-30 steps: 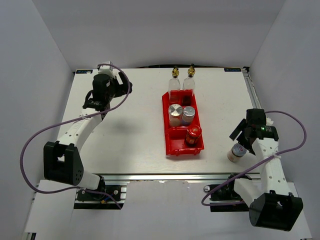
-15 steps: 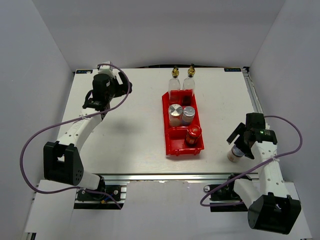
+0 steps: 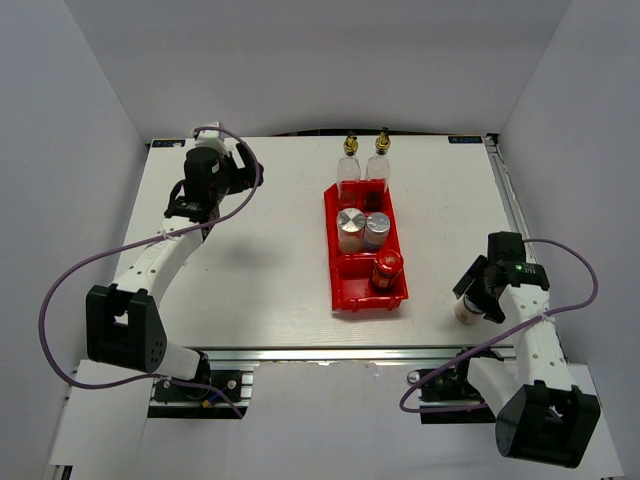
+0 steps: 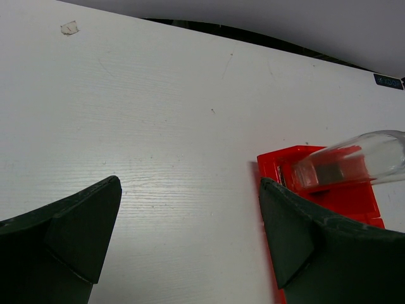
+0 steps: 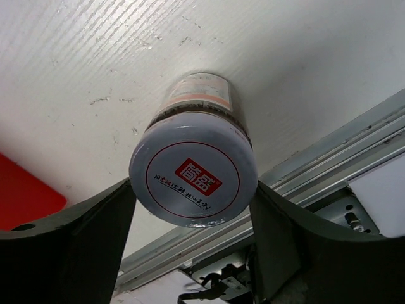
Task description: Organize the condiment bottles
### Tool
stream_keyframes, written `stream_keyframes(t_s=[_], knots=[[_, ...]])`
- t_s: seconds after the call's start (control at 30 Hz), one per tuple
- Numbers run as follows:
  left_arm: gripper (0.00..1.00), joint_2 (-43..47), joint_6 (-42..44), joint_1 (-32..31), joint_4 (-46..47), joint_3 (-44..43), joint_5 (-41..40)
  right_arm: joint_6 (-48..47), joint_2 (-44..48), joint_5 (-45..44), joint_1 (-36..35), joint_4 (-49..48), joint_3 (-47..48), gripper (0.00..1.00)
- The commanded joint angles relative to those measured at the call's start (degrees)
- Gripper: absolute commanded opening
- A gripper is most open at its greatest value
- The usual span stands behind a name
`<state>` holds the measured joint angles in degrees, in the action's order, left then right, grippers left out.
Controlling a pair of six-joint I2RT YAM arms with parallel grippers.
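A pale jar with a red-marked white lid (image 3: 467, 310) (image 5: 193, 175) stands near the table's front right edge. My right gripper (image 3: 478, 296) (image 5: 193, 187) is around it, fingers closing in on both sides of the lid. In the red bin (image 3: 345, 295) stand two pale bottles with silver caps (image 3: 351, 224) (image 3: 377, 225) and a jar with a red cap (image 3: 387, 266). My left gripper (image 3: 190, 208) (image 4: 188, 183) hangs open over bare table at the far left, with nothing between its fingers.
Two clear glass bottles with gold caps (image 3: 350, 160) (image 3: 381, 158) stand at the bin's far end; one clear bottle (image 4: 354, 161) and the bin's corner (image 4: 285, 166) show in the left wrist view. An aluminium rail (image 5: 316, 164) runs along the front edge beside the jar.
My right gripper came down and toward the front edge onto the jar, and its fingers closed in on the lid. The left arm has not moved.
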<state>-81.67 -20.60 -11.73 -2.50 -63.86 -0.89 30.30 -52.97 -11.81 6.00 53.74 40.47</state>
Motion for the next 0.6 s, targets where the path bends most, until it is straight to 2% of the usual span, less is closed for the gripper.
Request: stream_keyframes(t_s=[0.0,0.03,0.07,0.13,0.2,0.3,0.4,0.5,0.57], knots=[[0.98,2.5,0.2,0.3,0.6,-0.4,-0.1,-0.1,0.5,-0.1,0.3,-2.4,-0.4,0.75],[0.98,2.6,0.2,0.3,0.6,-0.2,-0.1,-0.2,0.2,-0.1,0.3,-2.7,-0.3,0.71],[0.98,2.7,0.3,0.3,0.7,-0.1,-0.1,-0.6,0.1,-0.1,0.3,-2.8,-0.2,0.62],[0.98,2.7,0.3,0.2,0.6,0.0,-0.2,-1.0,0.2,0.5,0.3,-3.5,0.2,0.51],[0.98,2.9,0.3,0.3,0.3,-0.2,-0.4,-2.7,0.7,2.7,0.3,-4.1,1.7,0.22],[0.98,3.3,0.1,0.2,0.7,0.0,-0.3,-7.1,1.5,6.0,0.2,-4.7,7.3,0.08],[0.98,3.7,-0.3,0.3,0.8,0.3,-0.2,-10.0,1.8,9.5,-0.9,-5.8,15.5,0.03],[0.98,4.4,-0.9,0.2,1.2,0.7,-0.4,-10.3,2.0,10.3,-6.0,-8.4,23.8,0.02],[0.98,5.2,-1.4,0.2,1.5,1.4,-0.5,-10.7,0.5,9.2,-14.3,-9.5,29.3,0.02]])
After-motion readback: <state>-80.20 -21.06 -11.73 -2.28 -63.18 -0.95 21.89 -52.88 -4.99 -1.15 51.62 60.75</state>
